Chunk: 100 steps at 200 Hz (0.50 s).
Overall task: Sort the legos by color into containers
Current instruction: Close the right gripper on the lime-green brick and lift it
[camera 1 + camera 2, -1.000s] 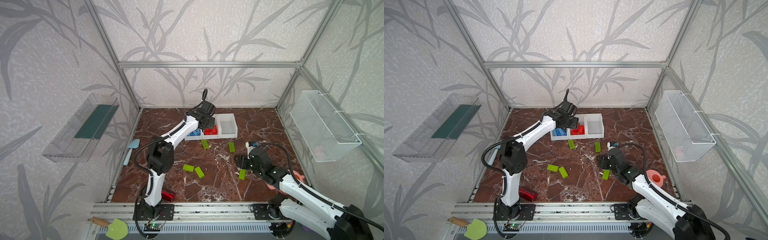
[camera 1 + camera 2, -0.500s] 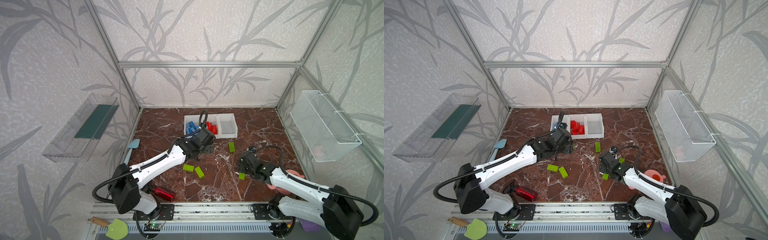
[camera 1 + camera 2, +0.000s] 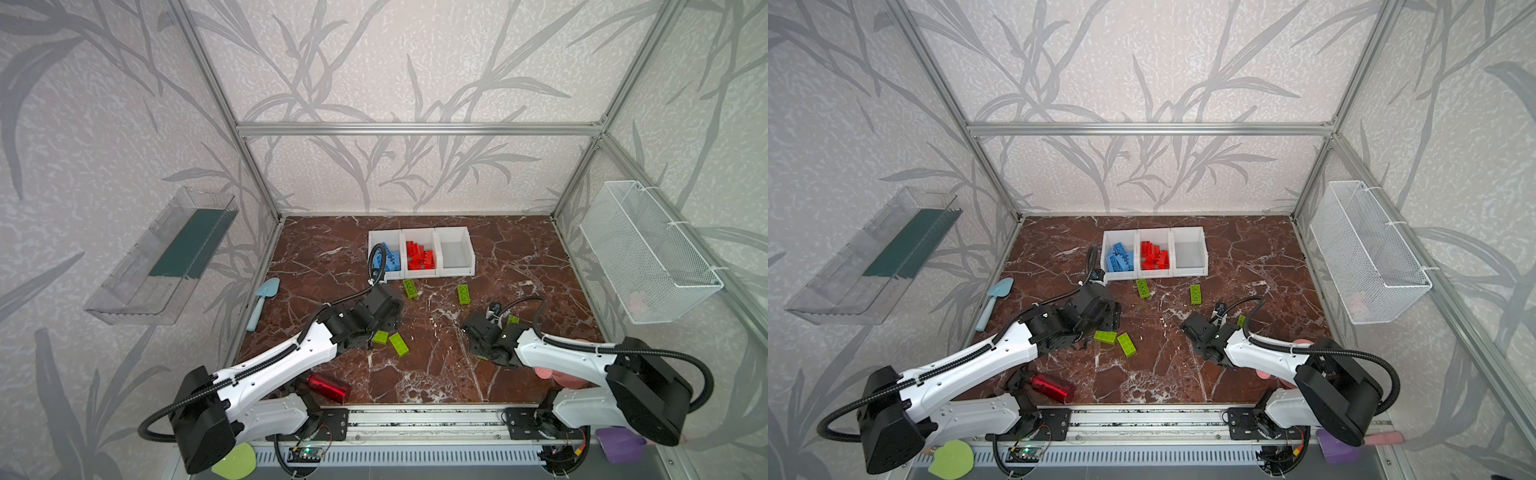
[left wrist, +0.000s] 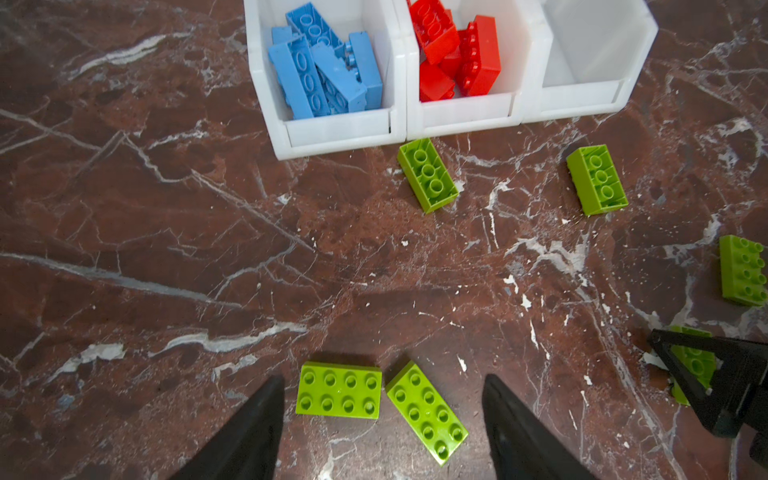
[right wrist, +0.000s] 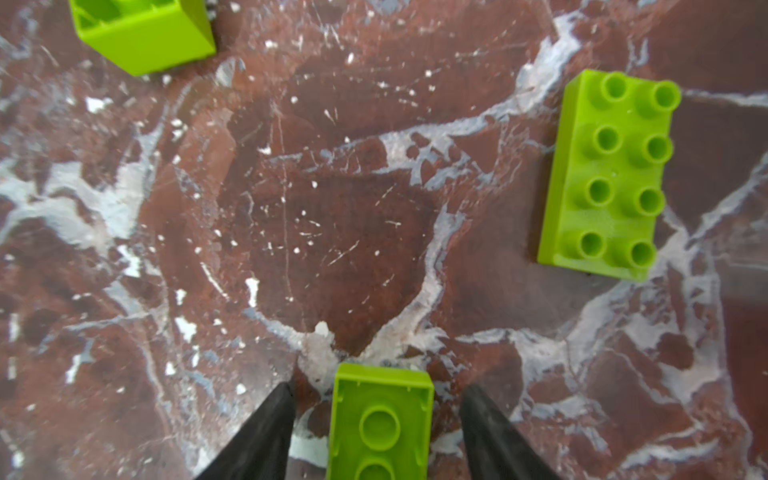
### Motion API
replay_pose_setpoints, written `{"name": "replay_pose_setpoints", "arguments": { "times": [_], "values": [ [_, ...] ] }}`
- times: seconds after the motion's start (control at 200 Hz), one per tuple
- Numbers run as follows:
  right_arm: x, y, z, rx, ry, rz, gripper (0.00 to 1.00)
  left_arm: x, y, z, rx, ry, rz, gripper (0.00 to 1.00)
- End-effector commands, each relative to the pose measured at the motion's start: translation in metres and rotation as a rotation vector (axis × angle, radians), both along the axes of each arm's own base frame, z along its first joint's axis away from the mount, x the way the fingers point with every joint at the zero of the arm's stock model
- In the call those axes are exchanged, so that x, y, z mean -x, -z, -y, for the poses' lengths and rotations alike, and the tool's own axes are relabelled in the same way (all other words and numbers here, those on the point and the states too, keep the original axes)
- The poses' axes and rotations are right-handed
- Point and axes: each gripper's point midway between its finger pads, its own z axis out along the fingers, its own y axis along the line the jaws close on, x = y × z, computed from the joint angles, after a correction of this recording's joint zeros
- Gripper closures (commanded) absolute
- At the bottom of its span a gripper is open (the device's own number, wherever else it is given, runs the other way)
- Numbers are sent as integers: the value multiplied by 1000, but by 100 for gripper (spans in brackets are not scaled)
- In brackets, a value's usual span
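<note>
Three joined white containers (image 3: 456, 272) stand at the back: blue legos (image 3: 386, 261) fill the left one, red legos (image 3: 419, 257) the middle one, and the right one holds nothing. Several lime green legos lie on the marble. My left gripper (image 4: 383, 378) is open above two green bricks (image 4: 338, 395) (image 4: 426, 411) that lie between its fingers (image 4: 266, 415). My right gripper (image 5: 376, 386) is open around an upside-down green brick (image 5: 380, 424), with a gap on each side. In both top views that brick is hidden under the right gripper (image 3: 482, 340).
Two more green bricks (image 3: 410, 288) (image 3: 463, 294) lie just before the containers, and one (image 3: 513, 319) sits beside the right wrist. A red metal bottle (image 3: 328, 387) lies near the front left, a blue trowel (image 3: 262, 301) by the left wall. A wire basket (image 3: 648, 253) hangs on the right wall.
My left arm has swung back from the containers to the two green bricks at the middle left. My right gripper has come down around a green brick and its jaws have narrowed.
</note>
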Motion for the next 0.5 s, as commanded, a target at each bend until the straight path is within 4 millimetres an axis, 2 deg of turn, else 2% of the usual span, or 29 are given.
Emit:
{"name": "replay_pose_setpoints", "arguments": {
  "times": [0.0, 0.175, 0.495],
  "values": [
    [-3, 0, -1, 35, 13, 5, 39, 3, 0, -14, -31, -39, 18, 25],
    [-2, 5, -4, 43, 7, -12, 47, 4, -5, -20, -32, -50, 33, 25],
    [-9, -12, -14, 7, -45, 33, 70, 7, -5, -21, -16, -50, 34, 25]
  ]
}}
